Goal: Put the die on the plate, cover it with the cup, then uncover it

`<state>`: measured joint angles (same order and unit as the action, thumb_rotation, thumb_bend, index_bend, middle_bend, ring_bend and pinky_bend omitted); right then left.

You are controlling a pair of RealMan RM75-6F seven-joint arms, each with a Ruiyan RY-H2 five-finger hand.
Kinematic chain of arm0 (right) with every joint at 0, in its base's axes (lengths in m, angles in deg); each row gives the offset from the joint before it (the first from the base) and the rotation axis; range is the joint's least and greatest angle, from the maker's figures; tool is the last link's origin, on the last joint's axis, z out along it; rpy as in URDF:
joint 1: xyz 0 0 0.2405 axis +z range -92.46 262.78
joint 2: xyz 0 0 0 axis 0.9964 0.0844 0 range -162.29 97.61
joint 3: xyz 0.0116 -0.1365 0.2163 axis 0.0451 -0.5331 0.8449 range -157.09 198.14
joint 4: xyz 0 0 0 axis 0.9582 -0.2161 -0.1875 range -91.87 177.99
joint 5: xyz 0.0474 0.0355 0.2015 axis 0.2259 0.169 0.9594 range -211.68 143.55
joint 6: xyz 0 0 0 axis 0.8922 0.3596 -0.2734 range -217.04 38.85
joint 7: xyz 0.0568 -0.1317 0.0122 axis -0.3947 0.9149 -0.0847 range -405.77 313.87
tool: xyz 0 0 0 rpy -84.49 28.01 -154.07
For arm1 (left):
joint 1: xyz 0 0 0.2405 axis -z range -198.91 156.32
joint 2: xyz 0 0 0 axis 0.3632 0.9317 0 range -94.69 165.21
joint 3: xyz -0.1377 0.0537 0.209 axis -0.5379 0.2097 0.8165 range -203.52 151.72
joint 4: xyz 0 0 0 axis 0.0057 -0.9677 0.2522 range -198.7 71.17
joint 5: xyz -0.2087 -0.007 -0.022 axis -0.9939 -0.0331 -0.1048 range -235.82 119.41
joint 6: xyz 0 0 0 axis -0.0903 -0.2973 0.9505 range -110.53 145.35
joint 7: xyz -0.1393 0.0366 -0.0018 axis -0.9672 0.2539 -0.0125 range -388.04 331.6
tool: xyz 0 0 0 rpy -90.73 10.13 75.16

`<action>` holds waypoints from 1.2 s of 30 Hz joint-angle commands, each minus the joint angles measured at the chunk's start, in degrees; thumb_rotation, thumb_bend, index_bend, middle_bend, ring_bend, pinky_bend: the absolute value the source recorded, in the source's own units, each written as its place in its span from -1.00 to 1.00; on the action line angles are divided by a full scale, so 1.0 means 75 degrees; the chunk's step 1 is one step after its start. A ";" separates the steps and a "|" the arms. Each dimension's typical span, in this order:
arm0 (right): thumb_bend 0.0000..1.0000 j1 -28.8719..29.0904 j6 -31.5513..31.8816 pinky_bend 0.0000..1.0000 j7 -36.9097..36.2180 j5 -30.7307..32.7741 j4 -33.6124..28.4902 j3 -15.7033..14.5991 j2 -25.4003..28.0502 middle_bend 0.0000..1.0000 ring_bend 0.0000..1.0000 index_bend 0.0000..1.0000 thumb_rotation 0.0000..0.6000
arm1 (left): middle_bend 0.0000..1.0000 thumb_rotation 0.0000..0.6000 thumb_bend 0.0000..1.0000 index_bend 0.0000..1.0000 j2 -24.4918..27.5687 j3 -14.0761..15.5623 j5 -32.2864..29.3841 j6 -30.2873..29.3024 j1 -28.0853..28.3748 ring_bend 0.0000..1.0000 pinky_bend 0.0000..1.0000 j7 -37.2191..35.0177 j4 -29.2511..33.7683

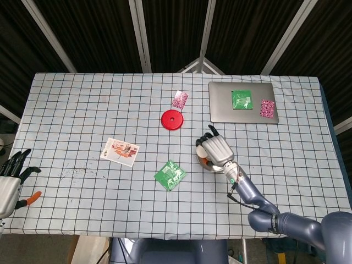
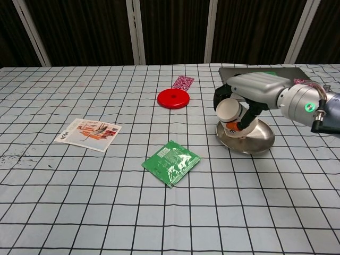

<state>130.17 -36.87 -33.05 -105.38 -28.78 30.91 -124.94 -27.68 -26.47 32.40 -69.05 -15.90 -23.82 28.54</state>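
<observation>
Right hand [image 2: 249, 98] has the cup [image 2: 229, 111] lifted off the plate [image 2: 249, 139], tipped sideways so the closed base faces the camera.

Chest view shows the fingers wrapped around the cup just above the steel plate, right of center; the small orange [image 2: 232, 126] thing against it is the tip of one of those fingers. Left hand [image 1: 10, 181] sits at the bottom-left edge of the head view, fingers spread, holding nothing. Also on the checkered worktop [image 1: 82, 110]: red disc [image 1: 171, 119], green packet [image 1: 170, 175], a card [image 1: 120, 151], and a grey laptop [image 1: 223, 107] upper right.

Probably a lab: gridded table [image 1: 82, 110], dark curtains [image 2: 79, 32].
</observation>
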 commanded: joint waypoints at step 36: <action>-0.19 -0.1455 0.0386 -1.00 -0.4808 0.0136 0.1463 0.0576 0.1150 -0.02 -0.47 0.01 1.00 | -1.00 1.00 -0.48 -0.28 -0.0124 -0.0015 -0.0125 0.0052 -0.0005 -1.00 -0.74 0.0459 0.0108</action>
<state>119.48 -33.85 -68.07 -103.83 -19.15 35.65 -115.38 -28.61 -26.58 31.47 -68.67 -15.93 -20.39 29.34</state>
